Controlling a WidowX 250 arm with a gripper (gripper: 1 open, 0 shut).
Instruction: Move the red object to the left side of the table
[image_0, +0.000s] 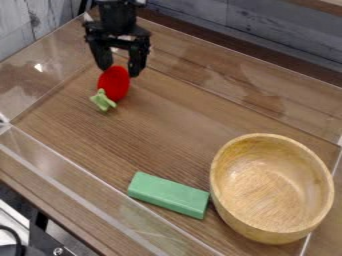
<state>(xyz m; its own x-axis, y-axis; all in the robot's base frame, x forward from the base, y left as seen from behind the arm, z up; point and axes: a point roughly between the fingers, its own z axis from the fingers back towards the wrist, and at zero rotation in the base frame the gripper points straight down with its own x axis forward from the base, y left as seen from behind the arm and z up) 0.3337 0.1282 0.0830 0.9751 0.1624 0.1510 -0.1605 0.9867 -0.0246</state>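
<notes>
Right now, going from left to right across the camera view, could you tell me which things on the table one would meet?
red object → green block → wooden bowl

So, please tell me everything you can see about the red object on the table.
The red object is a small rounded toy fruit, bright red and soft-looking like felt, with a light-green leafy end pointing toward the lower left. It lies on the brown wood-grain table in the far left part, near the clear wall. The gripper hangs just above it with jaws open; nothing appears to hold it, though contact is hard to judge.
</notes>
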